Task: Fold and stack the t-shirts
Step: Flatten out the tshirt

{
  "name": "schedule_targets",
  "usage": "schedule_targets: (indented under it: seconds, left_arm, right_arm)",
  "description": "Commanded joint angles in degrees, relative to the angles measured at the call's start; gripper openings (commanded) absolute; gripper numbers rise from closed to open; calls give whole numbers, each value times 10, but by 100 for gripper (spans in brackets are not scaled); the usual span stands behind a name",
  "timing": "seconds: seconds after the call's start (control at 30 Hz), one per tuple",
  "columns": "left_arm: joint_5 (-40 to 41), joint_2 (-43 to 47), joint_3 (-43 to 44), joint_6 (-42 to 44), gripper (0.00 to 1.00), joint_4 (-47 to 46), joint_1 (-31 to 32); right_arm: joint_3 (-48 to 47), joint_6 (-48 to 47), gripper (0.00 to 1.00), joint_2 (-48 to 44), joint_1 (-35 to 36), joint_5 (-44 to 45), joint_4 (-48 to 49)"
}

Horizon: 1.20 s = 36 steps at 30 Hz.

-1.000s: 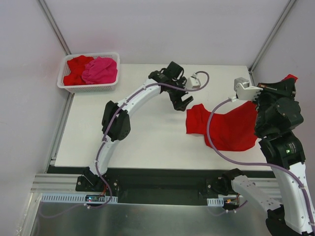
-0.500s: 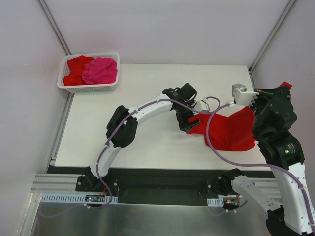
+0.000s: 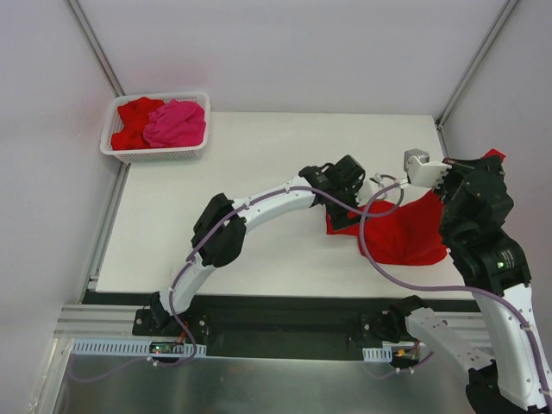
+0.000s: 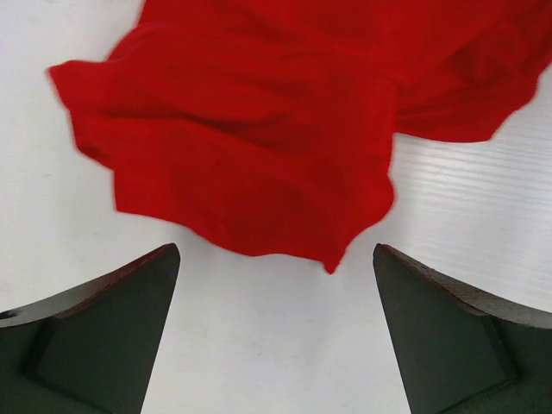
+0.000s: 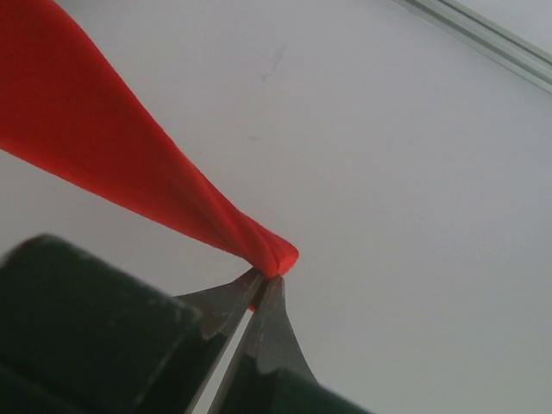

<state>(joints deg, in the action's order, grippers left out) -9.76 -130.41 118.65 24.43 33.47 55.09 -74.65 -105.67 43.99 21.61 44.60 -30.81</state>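
A white lattice basket (image 3: 159,155) sits at the far left corner of the table (image 3: 259,155). It holds two bunched shirts: a crumpled red t-shirt (image 3: 132,121) on its left side and a hot pink t-shirt (image 3: 175,123) on its right. The two touch in the middle, and the pink one rises a little above the rim.

A third shirt, the spread red t-shirt (image 3: 405,237), lies on the right part of the table, nearer the near edge than the far one. Most of it rests flat and wrinkled. Its right far corner is drawn upward off the table into a narrow twisted tail.

That tail ends in the right gripper (image 5: 267,280). Its jaws are pressed together on the very tip of the cloth, so that only a small red fold shows past the fingertips (image 5: 280,323).

The left gripper (image 4: 272,254) hangs over the shirt's left edge, pointing down at the table, with its jaws wide apart. In the left wrist view, a loose flap of the cloth lies just beyond the two dark fingers (image 4: 103,328) and in line with the gap between them. A pointed fold reaches toward that gap. Neither finger touches the cloth, and bare table shows between them.
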Motion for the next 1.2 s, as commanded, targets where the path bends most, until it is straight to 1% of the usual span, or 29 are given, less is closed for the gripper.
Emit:
schedule_targets:
  seconds: [0.0,0.2,0.3,0.43,0.73,0.77,0.8,0.87,0.9,0.97,1.03,1.17]
  left_arm:
    - [9,24,-31,-18,96,-10,28]
    - [9,26,-65,-15,96,-30,35]
    - [18,14,-64,-6,95,-38,35]
    - [50,-8,-62,11,95,-54,35]
    - [62,-48,-46,32,95,-69,35]
    - [63,-49,-45,33,93,-70,35]
    - [64,-51,-44,34,76,-70,35]
    - [67,-53,-44,40,51,-71,35]
    - [71,-53,-44,41,24,-72,35]
    - [75,-47,-47,43,9,-72,35]
    - [82,-35,-54,43,0,-72,35]
    - [94,-2,-76,49,0,-71,35]
  right_arm:
    - [10,33,1,-6,-2,10,-8]
    - [5,56,1,-7,-2,15,-35]
    - [3,61,1,-7,-2,15,-45]
    - [-3,72,1,-7,-2,15,-60]
    - [-9,84,1,-2,-2,14,-78]
    - [-8,85,1,-1,-2,14,-79]
    - [-8,87,1,0,-2,13,-80]
    - [-8,90,1,1,-2,12,-80]
    - [-8,91,1,2,-2,12,-80]
    - [-7,92,1,4,-2,11,-80]
    - [-4,95,1,5,-2,8,-80]
    - [10,106,1,7,-2,2,-80]
